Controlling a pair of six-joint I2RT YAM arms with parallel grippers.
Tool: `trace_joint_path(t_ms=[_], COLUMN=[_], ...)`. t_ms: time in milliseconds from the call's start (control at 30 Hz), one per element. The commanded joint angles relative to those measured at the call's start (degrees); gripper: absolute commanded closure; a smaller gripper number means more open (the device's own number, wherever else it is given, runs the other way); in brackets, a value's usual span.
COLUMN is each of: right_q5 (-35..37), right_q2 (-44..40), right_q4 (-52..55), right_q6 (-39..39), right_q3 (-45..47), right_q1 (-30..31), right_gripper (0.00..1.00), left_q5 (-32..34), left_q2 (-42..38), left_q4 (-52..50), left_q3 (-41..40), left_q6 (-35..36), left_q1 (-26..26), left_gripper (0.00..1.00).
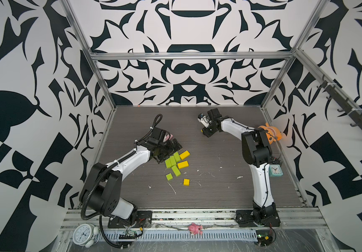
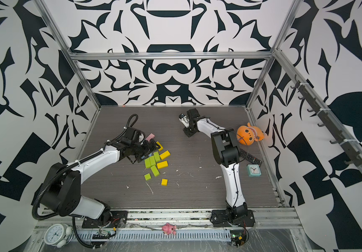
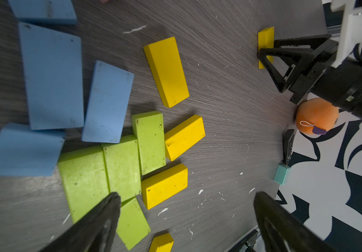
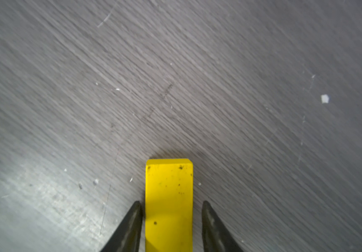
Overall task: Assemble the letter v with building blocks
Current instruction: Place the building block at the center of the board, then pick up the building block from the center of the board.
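The left jaws are spread wide, released, over the lime green blocks (image 3: 121, 165) at the left-centre of the bench (image 1: 219, 192). In both top views this arm (image 1: 130, 159) mostly hides the light blue blocks (image 3: 53, 76). To the right and farther, the right jaws stand loose around one yellow block (image 4: 168, 196), not pressing it. From above it is barely seen.

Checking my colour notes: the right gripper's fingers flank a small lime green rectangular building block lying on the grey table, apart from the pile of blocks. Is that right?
Not quite. The small rectangular building block between the fingers of the right gripper is yellow, not lime green, as the right wrist view shows. The rest holds.
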State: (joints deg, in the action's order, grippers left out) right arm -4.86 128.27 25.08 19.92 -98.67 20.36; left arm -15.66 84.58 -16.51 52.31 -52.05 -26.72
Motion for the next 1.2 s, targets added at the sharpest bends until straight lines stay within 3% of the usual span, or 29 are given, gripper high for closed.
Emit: trace_joint_path(t_ms=[0,200,300,433,533,767,933,1167], right_q5=[0.1,0.2,1.5,3.1,3.5,4.3,5.9,8.8], right_q2=[-6.9,-15.5,-18.3,-20.4,-19.0,-11.6,-6.5,-1.6], right_q4=[1.6,0.7,2.0,0.3,-0.7,-2.0,-1.5,-0.2], right_q6=[-0.2,-9.2,-20.7,-27.8,-29.5,-31.7,-32.0,-31.3], right_q3=[-0.4,2.8,5.1,10.6,11.7,8.3,4.4,-0.3], right_q1=[0.3,1.4,3.6,9.8,14.5,20.6,23.1,24.3], right_gripper=[0.44,0.15,0.08,0.01,0.01,0.04,0.13,0.36], left_q5=[1.4,2.6,5.3,6.2,5.5,-4.7,-10.7,-13.2], left_q2=[-2.7,-5.6,-7.7,-9.8,-10.6,-15.9,-18.9,-21.4], left_q4=[-3.1,-7.5,-9.4,-9.3,-11.0,-4.4,1.7,5.5], left_q3=[2.4,5.8,5.9,4.3,3.6,-4.3,-9.8,-13.5], left_q6=[0.4,4.3,6.4,8.9,9.2,7.1,5.3,2.7], left_q1=[-0.3,-0.2,0.0,0.8,2.7,9.6,12.8,13.4], left_gripper=[0.01,0.00,0.01,0.01,0.01,0.01,0.01,0.01])
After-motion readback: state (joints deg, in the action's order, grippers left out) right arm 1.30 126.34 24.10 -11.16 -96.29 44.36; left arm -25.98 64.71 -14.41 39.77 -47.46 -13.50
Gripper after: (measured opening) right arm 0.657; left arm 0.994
